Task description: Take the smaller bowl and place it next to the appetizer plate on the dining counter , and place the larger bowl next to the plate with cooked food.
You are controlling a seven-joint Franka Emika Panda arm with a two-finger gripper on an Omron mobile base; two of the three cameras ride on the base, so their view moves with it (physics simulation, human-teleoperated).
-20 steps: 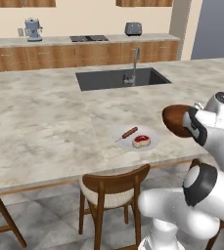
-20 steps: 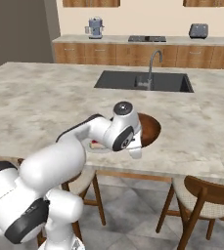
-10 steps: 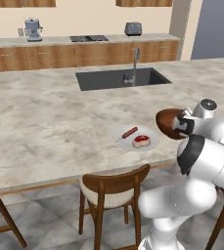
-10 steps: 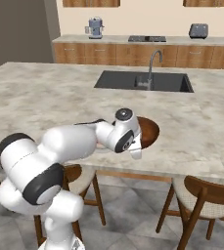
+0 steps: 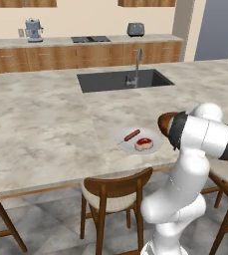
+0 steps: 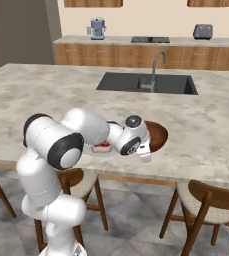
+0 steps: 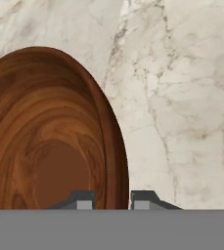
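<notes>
The dining counter is a long slab of beige-grey marbled stone, with a dark inset sink and a curved faucet near its far edge. Wooden chairs with pale seat pads are tucked along its near side, over a grey tiled floor. Behind it a back counter on wood-fronted cabinets runs along a cream wall and carries a coffee machine, a cooktop and a toaster.

The plate with cooked food, pale and round, lies near the counter's front edge with a red-brown piece of meat and a thin sausage on it. Just beside it, on its right in the left base view, is the larger bowl, dark brown wood with strong grain. The pincer is closed narrowly over the bowl's rim, one tip inside the bowl and one outside. From the base views the bowl seems tipped and close over the stone, though whether its foot touches the counter is hard to tell.
</notes>
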